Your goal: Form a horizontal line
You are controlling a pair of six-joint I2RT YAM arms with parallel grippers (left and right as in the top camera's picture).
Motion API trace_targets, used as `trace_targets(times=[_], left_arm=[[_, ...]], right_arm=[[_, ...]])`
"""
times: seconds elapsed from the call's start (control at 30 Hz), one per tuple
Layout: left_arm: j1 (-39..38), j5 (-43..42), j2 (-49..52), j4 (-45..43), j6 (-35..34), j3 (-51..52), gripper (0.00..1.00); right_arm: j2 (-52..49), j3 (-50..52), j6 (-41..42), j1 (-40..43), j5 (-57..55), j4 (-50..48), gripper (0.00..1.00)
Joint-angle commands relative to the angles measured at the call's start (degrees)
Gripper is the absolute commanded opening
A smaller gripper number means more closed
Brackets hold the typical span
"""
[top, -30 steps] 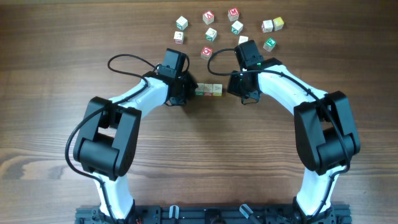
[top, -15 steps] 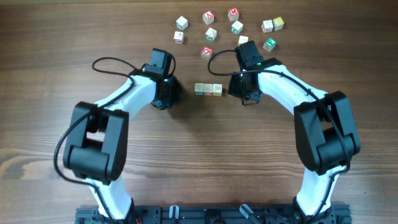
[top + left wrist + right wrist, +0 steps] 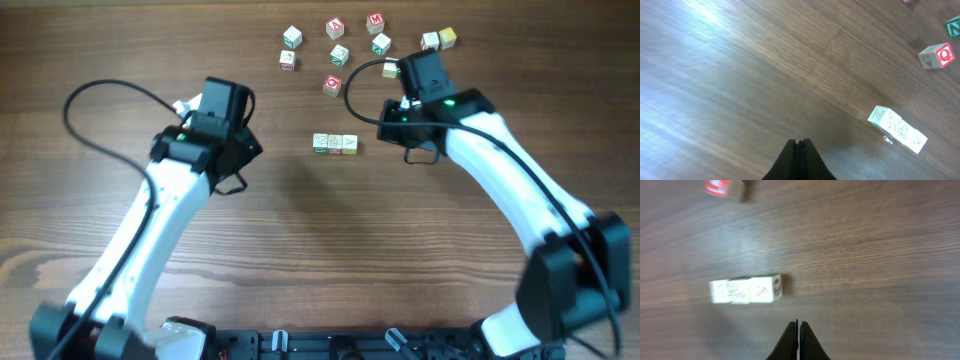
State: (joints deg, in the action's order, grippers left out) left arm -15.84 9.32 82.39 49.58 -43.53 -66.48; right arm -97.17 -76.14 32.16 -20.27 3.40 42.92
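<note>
The horizontal line of three letter cubes lies on the wooden table, cubes touching edge to edge, with its long axis running from one of my grippers toward the other. It sits between them, slightly behind and left of my right gripper, the nearer one, and farther off, ahead and right of my left gripper. Both are clenched on nothing. Loose letter cubes lie beyond.

Bright, even light from above; a pale bluish glare washes the table in the left wrist view. Both wrist views look softly blurred; shadows are faint.
</note>
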Motion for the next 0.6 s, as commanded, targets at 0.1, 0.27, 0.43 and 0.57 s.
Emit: trace_targets(times=[0.1, 0.27, 0.43, 0.57], left_arm=[[0.24, 3.65, -11.61, 7.02, 1.11, 0.26, 0.04], [0.20, 4.07, -18.78, 12.50, 1.11, 0.26, 0.04], [0.20, 4.48, -26.64, 17.64, 1.07, 0.28, 0.04], [0.20, 4.55, -33.88, 20.79, 0.68, 0.28, 0.04]], right_arm=[[13.25, 0.35, -2.14, -0.35, -4.50, 5.88, 0.05], [20.57, 0.35, -2.16, -0.35, -6.69, 11.21, 0.04], [27.21, 0.35, -2.14, -0.35, -7.56, 16.35, 0.04], [32.33, 0.35, -2.03, -0.35, -7.56, 18.99, 0.04]])
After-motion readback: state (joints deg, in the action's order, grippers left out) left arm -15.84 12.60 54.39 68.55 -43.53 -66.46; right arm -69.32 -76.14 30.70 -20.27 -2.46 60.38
